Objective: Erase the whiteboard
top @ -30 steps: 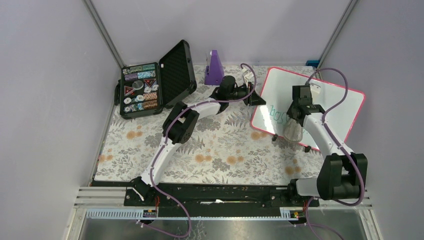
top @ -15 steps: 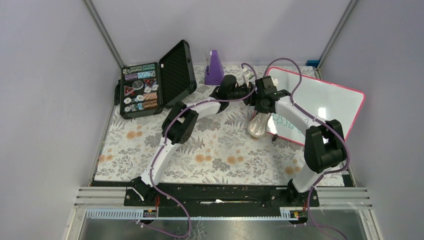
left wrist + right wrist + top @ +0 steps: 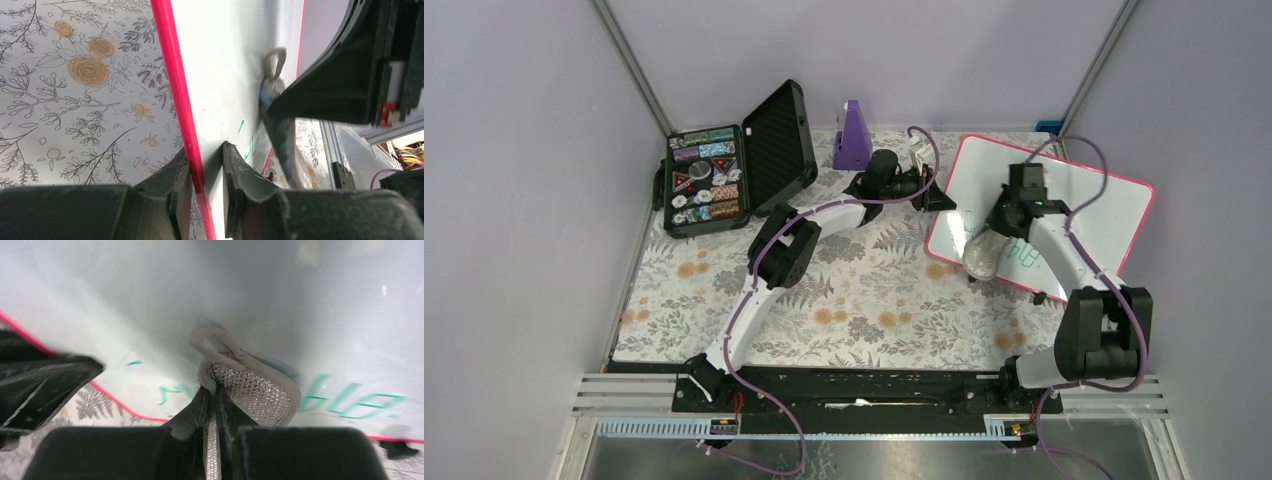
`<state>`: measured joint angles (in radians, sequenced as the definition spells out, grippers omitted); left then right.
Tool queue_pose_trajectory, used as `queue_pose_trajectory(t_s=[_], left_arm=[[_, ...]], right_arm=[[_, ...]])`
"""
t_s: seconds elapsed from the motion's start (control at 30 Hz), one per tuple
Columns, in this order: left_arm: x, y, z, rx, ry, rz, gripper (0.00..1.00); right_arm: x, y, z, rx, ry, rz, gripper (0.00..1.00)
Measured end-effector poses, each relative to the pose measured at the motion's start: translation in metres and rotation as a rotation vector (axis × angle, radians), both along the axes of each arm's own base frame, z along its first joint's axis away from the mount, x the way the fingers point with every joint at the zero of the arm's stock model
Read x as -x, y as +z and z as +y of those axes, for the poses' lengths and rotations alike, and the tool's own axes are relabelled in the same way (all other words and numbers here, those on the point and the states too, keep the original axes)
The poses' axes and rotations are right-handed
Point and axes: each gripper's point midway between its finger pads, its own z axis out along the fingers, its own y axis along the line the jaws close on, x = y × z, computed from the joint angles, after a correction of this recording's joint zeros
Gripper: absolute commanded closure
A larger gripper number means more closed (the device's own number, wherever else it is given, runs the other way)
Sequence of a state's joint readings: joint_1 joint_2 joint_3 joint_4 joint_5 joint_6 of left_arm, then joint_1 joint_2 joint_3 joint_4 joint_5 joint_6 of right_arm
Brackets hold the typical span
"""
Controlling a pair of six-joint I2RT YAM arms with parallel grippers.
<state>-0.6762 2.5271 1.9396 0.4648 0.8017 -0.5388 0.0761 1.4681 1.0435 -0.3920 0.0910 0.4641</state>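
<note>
The whiteboard (image 3: pixel 1084 205) stands tilted at the back right, white with a pink-red frame and green writing (image 3: pixel 1022 255) near its lower edge. My left gripper (image 3: pixel 940 198) is shut on the board's left frame edge (image 3: pixel 199 165), one finger on each side. My right gripper (image 3: pixel 1001 232) is shut on a grey mesh sponge (image 3: pixel 982 256) that presses on the board's lower left part. In the right wrist view the sponge (image 3: pixel 255 390) lies against the whiteboard (image 3: pixel 300 290), with green letters (image 3: pixel 350 401) to its right and fainter strokes to its left.
An open black case (image 3: pixel 724 175) of small tiles sits at the back left. A purple wedge-shaped object (image 3: pixel 852 135) stands behind my left gripper. A floral cloth (image 3: pixel 844 300) covers the table. The board's black feet (image 3: pixel 972 278) rest on the cloth.
My right arm swept the sponge leftward past the board's left edge, then back onto the lower left of the board. My left gripper kept its hold and did not move.
</note>
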Motion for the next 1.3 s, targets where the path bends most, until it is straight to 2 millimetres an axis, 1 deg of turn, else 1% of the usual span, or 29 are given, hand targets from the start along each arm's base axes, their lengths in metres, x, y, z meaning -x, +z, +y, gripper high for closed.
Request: queue_pose_trajectory(t_s=[0.07,0.13,0.2,0.27,0.33,0.37,0.4,0.5,0.57,0.6,0.67,0.8,0.87,0.9,0.93,0.97,1.03,1.13,1.2,1.3], left_arm=[[0.0,0.0,0.0,0.001,-0.002,-0.001,1.0],[0.0,0.001,0.0,0.001,-0.002,-0.001,1.0],[0.001,0.001,0.0,0.001,-0.002,-0.001,1.0],[0.001,0.001,0.0,0.001,-0.002,0.0,1.0],[0.0,0.001,0.0,-0.001,-0.001,0.001,1.0],[0.0,0.001,0.0,-0.001,0.0,0.001,1.0],[0.0,0.001,0.0,-0.001,0.0,0.002,1.0],[0.0,0.0,0.0,-0.002,0.001,0.002,1.0],[0.0,0.0,0.0,-0.002,0.001,0.003,1.0],[-0.001,0.0,0.001,-0.005,0.002,0.006,1.0],[-0.001,-0.001,0.002,-0.008,0.005,0.01,1.0],[-0.001,-0.001,0.001,-0.006,0.004,0.008,1.0],[0.0,-0.001,0.0,-0.006,0.003,0.007,1.0],[0.0,0.0,0.0,-0.005,0.002,0.005,1.0],[0.0,0.0,0.0,-0.004,0.003,0.004,1.0],[0.0,0.0,-0.001,-0.004,0.004,0.004,1.0],[0.0,0.0,-0.001,-0.004,0.005,0.004,1.0],[0.001,0.0,-0.001,-0.002,0.003,0.001,1.0],[0.001,0.001,-0.001,0.0,0.002,-0.001,1.0],[0.001,0.001,-0.001,-0.001,0.002,0.0,1.0]], right_arm=[[0.006,0.005,-0.025,0.009,-0.062,-0.017,1.0],[0.008,0.009,-0.039,0.026,-0.097,-0.03,1.0],[0.008,0.01,-0.04,0.032,-0.095,-0.034,1.0],[0.006,0.009,-0.037,0.046,-0.084,-0.029,1.0],[0.001,0.008,-0.028,0.071,-0.062,-0.016,1.0],[-0.003,0.008,-0.018,0.077,-0.037,-0.012,1.0],[-0.008,0.008,-0.007,0.079,-0.008,-0.011,1.0],[-0.026,0.007,0.038,0.075,0.096,-0.014,1.0],[-0.033,0.006,0.058,0.07,0.141,-0.016,1.0],[-0.034,0.004,0.062,0.077,0.148,-0.011,1.0],[-0.034,0.003,0.062,0.072,0.146,-0.005,1.0],[-0.032,0.004,0.056,0.064,0.128,-0.012,1.0],[-0.03,0.003,0.049,0.026,0.115,-0.026,1.0],[-0.027,0.003,0.043,0.006,0.102,-0.03,1.0],[-0.022,0.003,0.032,-0.016,0.079,-0.032,1.0],[-0.018,0.003,0.02,-0.032,0.053,-0.031,1.0],[-0.007,0.004,-0.01,-0.054,-0.021,-0.035,1.0],[0.007,0.006,-0.043,-0.038,-0.113,-0.046,1.0],[0.011,0.006,-0.05,-0.026,-0.135,-0.048,1.0],[0.011,0.005,-0.05,-0.012,-0.128,-0.046,1.0]])
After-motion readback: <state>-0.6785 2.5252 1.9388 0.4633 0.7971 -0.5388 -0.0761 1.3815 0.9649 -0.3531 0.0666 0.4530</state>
